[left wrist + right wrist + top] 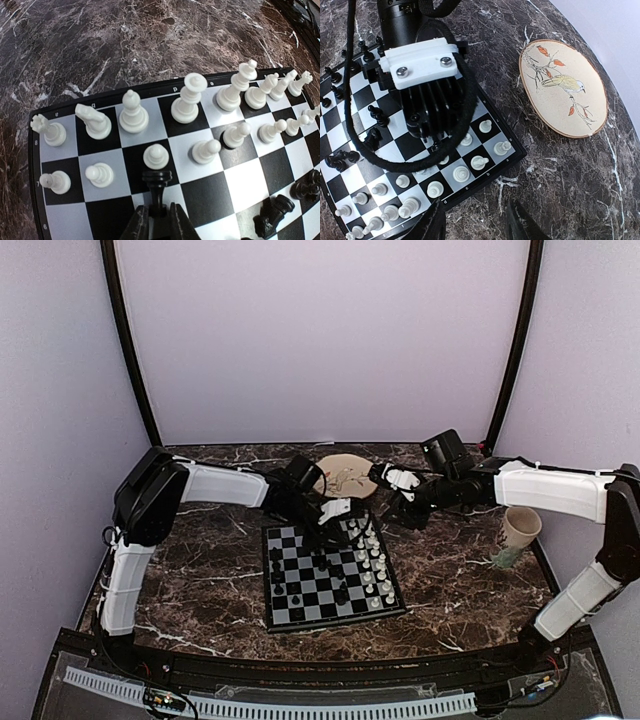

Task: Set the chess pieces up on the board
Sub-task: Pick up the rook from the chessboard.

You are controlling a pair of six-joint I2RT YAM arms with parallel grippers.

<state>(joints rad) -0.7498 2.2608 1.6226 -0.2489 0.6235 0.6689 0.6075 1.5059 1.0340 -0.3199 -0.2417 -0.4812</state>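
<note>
The board (330, 592) lies mid-table. White chess pieces (372, 565) fill its right edge and black chess pieces (278, 575) stand scattered on its left half. My left gripper (325, 530) hangs over the board's far side, shut on a black chess piece (158, 182). That piece lies level between the fingers, its round base pointing at a white pawn (154, 156). The left wrist view shows two rows of white pieces (185, 100) and some black ones (272, 215). My right gripper (475, 210) is open with nothing in it, above the marble just off the board's corner (517, 150).
A round beige plate with a bird painting (345, 475) (562, 87) lies behind the board. A cup (518, 530) stands at the right, near the right arm. Dark marble table surrounds the board. The left arm's wrist covers part of the board in the right wrist view.
</note>
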